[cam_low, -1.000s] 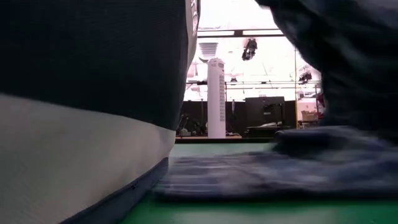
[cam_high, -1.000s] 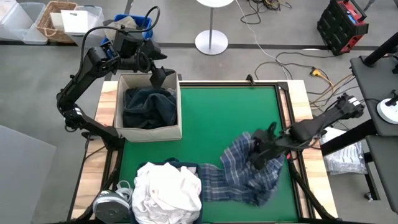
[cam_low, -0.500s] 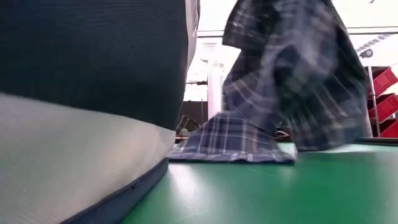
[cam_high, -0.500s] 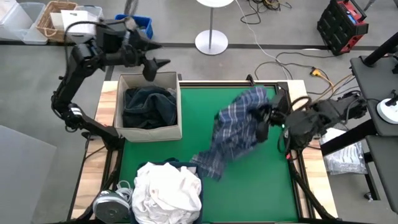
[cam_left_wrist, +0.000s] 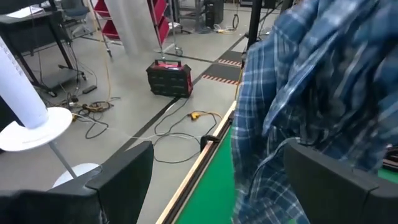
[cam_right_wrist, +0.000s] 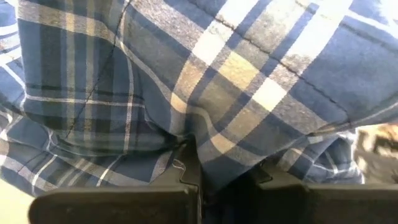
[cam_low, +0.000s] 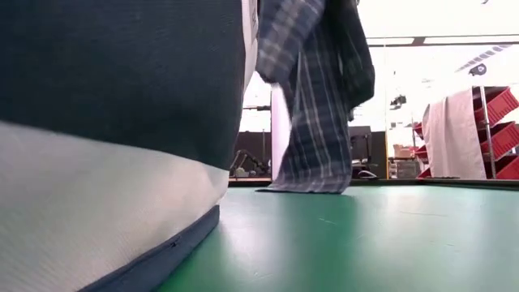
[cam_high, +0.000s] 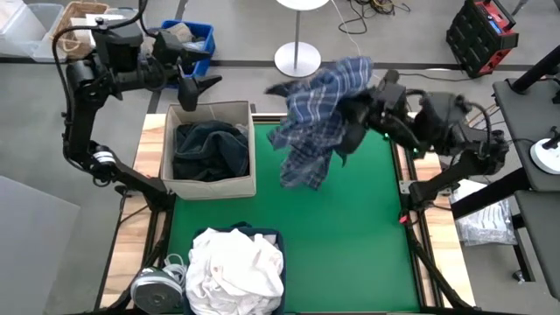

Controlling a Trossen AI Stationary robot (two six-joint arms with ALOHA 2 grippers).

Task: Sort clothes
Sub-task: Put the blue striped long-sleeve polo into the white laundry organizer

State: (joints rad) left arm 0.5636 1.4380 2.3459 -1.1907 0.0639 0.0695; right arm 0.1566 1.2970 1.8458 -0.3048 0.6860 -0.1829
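Plaid shirt point(cam_high: 317, 118) hangs from right pincer point(cam_high: 357, 118) (clamped) above table point(cam_high: 350, 227).

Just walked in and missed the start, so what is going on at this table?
The robot is sorting clothes. Its right hand is shut on a blue-and-white plaid shirt and holds it in the air over the far edge of the green table, the fabric hanging down. The left hand, open and empty, is raised beyond the far side of a box holding dark clothes. A pile of white clothes sits at the near edge.
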